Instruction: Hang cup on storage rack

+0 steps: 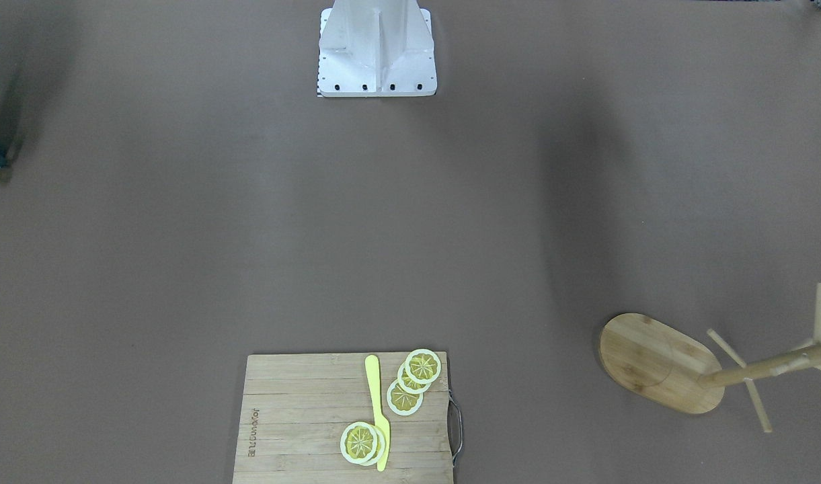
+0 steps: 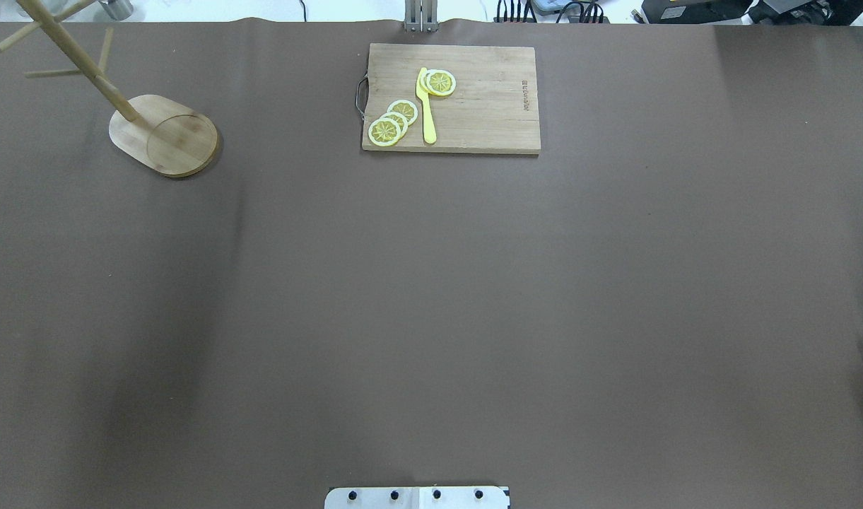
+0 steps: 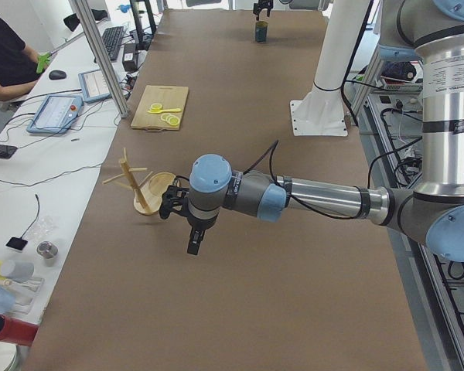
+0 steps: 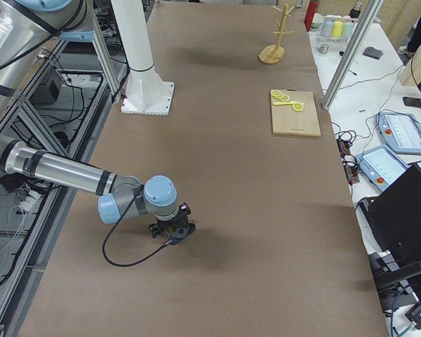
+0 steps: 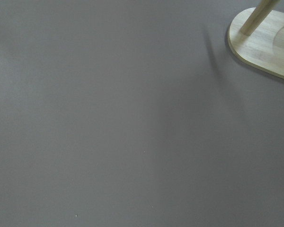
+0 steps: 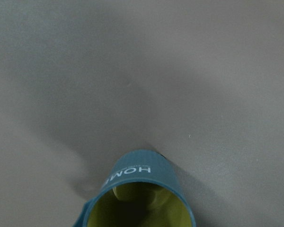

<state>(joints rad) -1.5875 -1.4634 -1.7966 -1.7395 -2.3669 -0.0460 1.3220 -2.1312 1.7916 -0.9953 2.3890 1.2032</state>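
Note:
The teal-blue ribbed cup [image 6: 139, 177] fills the bottom of the right wrist view, upright, yellow-green inside, with white lettering. In the exterior left view the cup [image 3: 261, 32] stands at the table's far end, with my right gripper [image 3: 261, 9] just above it. That gripper is open. The bamboo storage rack [image 2: 166, 134] stands at the table's far left corner with bare pegs. My left gripper [image 3: 170, 207] hovers close to the rack [image 3: 135, 182]. Its jaws are open. The rack's base [image 5: 267, 45] shows in the left wrist view.
A rectangular bamboo cutting board [image 2: 488, 106] with lemon slices [image 2: 396, 120] and a yellow knife [image 2: 426, 106] lies at the table's far middle edge. The robot's white base [image 1: 376, 50] stands at the near edge. Brown table surface lies between the cup and the rack.

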